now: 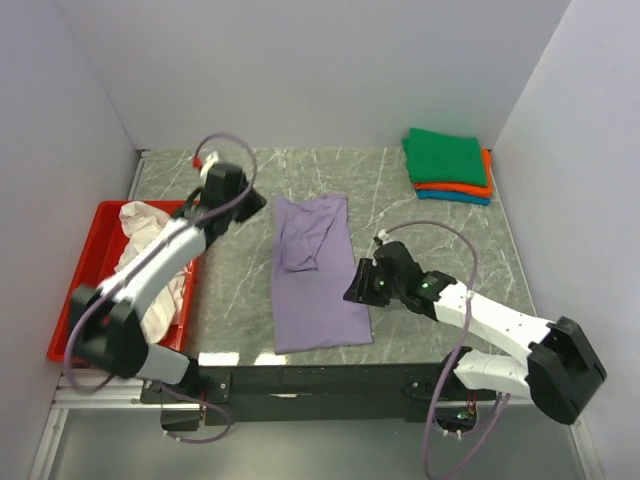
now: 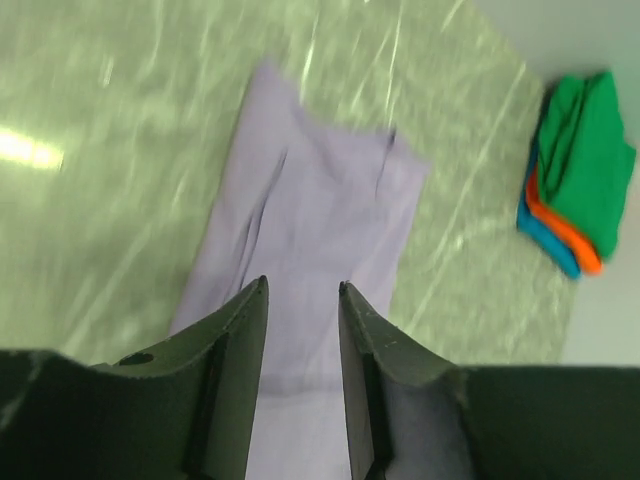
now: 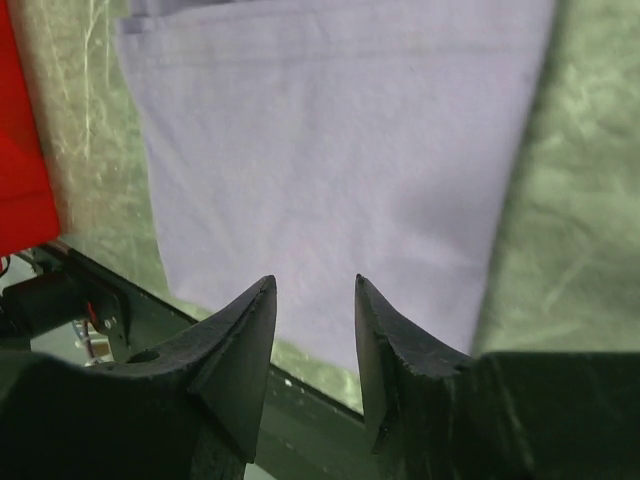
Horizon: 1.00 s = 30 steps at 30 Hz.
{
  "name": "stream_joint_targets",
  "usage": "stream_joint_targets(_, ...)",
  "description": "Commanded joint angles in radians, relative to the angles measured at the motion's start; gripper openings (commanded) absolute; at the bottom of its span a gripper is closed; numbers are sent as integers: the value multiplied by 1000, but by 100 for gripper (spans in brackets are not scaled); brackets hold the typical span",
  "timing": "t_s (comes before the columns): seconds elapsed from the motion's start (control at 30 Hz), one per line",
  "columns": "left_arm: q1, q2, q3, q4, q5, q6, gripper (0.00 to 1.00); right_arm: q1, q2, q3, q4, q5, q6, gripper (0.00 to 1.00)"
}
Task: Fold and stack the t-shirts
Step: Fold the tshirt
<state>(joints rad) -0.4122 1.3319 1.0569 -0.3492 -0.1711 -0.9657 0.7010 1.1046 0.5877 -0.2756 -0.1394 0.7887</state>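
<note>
The left hand (image 2: 302, 285) and right hand (image 3: 315, 280) gape empty; the limp, light lavender t-shirt (image 1: 318, 275) likely wants pinching at 2 corners.

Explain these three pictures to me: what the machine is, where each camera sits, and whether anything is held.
The machine is a left arm and a right arm bolted at the near edge of a marbled table. The wide picture looks down from above and behind; the other two come from wrist cameras, so the dark prongs are each arm's own fingers. A lavender t-shirt, folded narrow, lies flat in the middle. At the far right is a folded stack: green shirt on orange shirt on teal shirt. A crumpled white t-shirt lies in the red tray on the left. The left gripper and right gripper are open beside the lavender t-shirt, holding nothing.
</note>
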Motion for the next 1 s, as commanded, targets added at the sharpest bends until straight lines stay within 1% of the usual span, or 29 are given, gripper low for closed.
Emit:
stream_joint_targets(0.0, 39, 223, 202, 6, 51, 175, 40, 9, 67, 53, 68, 6, -43, 44)
stream_joint_targets(0.03, 42, 278, 306, -26, 42, 191, 41, 12, 98, 61, 72, 6, -48, 44)
stream_joint_targets(0.07, 42, 377, 358, -40, 29, 208, 41, 15, 112, 66, 79, 7, -52, 44)
stream_joint_targets(0.1, 42, 430, 411, -60, 30, 241, 42, 20, 124, 69, 82, 11, -57, 44)
stream_joint_targets(0.13, 42, 522, 511, -109, 15, 251, 42, 26, 139, 70, 88, 14, -62, 44)
stream_joint_targets(0.2, 42, 599, 601, -151, -17, 277, 42, 34, 156, 66, 95, 24, -68, 44)
stream_joint_targets(0.23, 42, 665, 680, -196, -34, 283, 42, 41, 164, 64, 99, 24, -68, 43)
stream_joint_targets(0.33, 39, 771, 803, -249, -61, 298, 41, 58, 175, 57, 102, 34, -66, 43)
stream_joint_targets(0.43, 24, 841, 876, -295, -83, 297, 41, 87, 179, 57, 110, 46, -57, 43)
stream_joint_targets(0.73, -23, 973, 1023, -384, -189, 257, 42, 183, 204, 69, 130, 66, -26, 43)
stream_joint_targets(0.97, -39, 1033, 1063, -407, -231, 239, 41, 272, 253, 116, 144, 95, -5, 42)
